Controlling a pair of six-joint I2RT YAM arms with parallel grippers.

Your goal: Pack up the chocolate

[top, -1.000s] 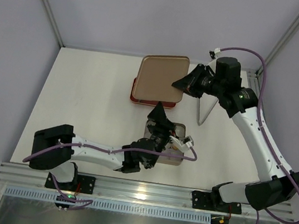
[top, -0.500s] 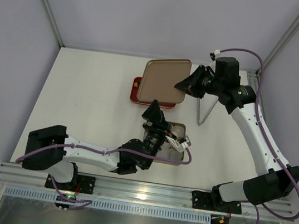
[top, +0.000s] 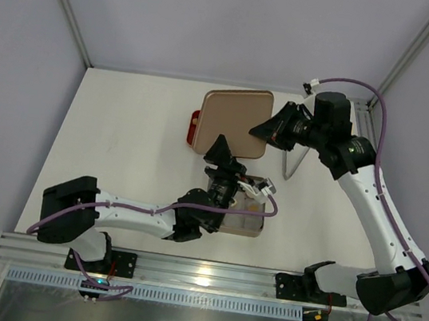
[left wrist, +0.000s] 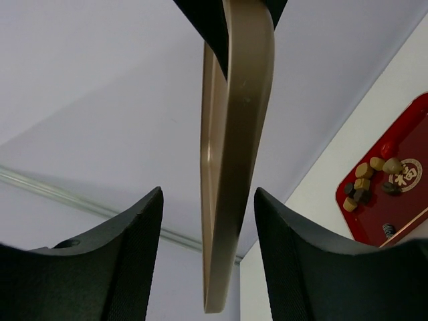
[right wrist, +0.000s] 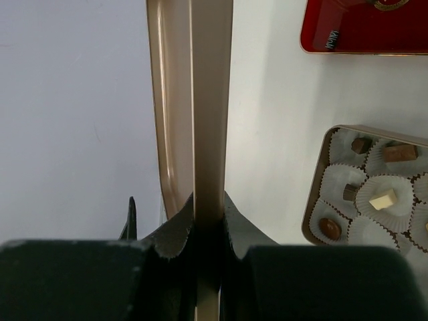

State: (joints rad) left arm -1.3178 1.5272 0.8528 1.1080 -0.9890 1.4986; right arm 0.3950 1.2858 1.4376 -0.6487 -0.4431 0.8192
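Observation:
My right gripper (top: 264, 128) (right wrist: 208, 200) is shut on the rim of a gold lid (top: 232, 121) (right wrist: 200, 93) and holds it in the air over the red tray (top: 192, 129). My left gripper (top: 219, 148) (left wrist: 207, 194) points up at the lid, open. Its fingers stand on either side of the lid's lower edge (left wrist: 231, 167) without touching it. Several pieces of chocolate (left wrist: 366, 184) lie loose on the red tray (left wrist: 401, 200). More chocolate (right wrist: 386, 198) sits in white paper cups inside the gold box (right wrist: 314, 200) (top: 247, 220), which the left arm partly hides from above.
A metal stand (top: 295, 160) is on the table right of the lid, under the right arm. The enclosure's white walls close in the back and sides. The red tray (right wrist: 364, 27) lies beyond the box in the right wrist view.
The right gripper has carried the lid a little toward the near side. The left gripper has come up under the lid's near edge, and its fingers have narrowed slightly.

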